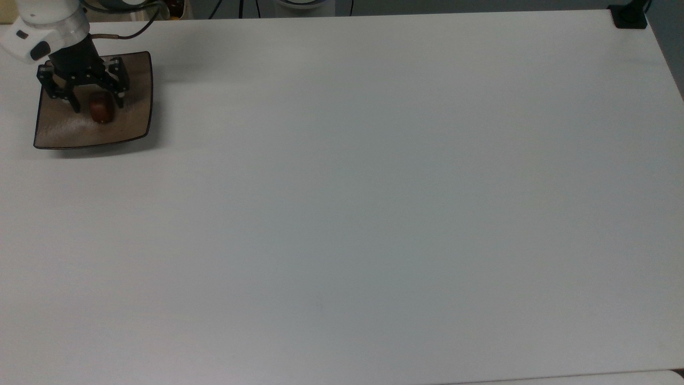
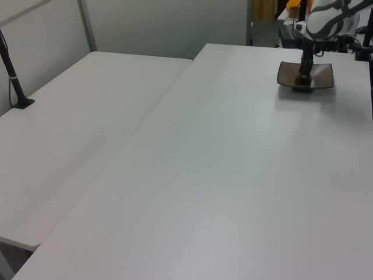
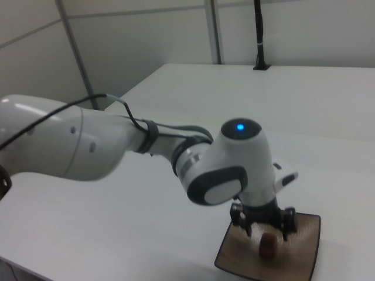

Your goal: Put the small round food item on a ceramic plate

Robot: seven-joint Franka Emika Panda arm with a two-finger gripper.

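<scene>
In the top view, far left corner of the white worktop [image 1: 342,214]: the tool [image 1: 98,106] stood over the ceramic plate [image 1: 128,120], jaws spread wide w/ nothing gripped, one finger each side of the small round food item [image 1: 101,107]. That item, dark reddish-brown & glossy, lay on the plate's glaze, roughly mid-plate, a bit toward the top view's near side; the fingers looked just beside it, not pinching it, though whether a pad brushed it can't be told. Plate square, tan-brown, thin dark rim, sitting flat on the worktop close to the top view's left edge. White wrist housing of the arm [image 1: 43,24] came in from the top-left corner w/ a cable looping behind. Rest of the worktop ran bare to the right, w/ a black clamp base [image 1: 629,16] at the far right corner. In the left view, a second white table [image 2: 70,140] sat to the left w/ a black post [image 2: 13,76] on it; the plate [image 2: 323,76] was far off at the right, arm [image 2: 329,17] above it, tool [image 2: 303,70] dropping onto it. In the right view, the arm [image 3: 88,140] stretched from the left to a wrist w/ a blue light [image 3: 239,127]; below, the tool [image 3: 267,234] straddled the food item [image 3: 268,246] on the plate [image 3: 304,234], jaws apart.
</scene>
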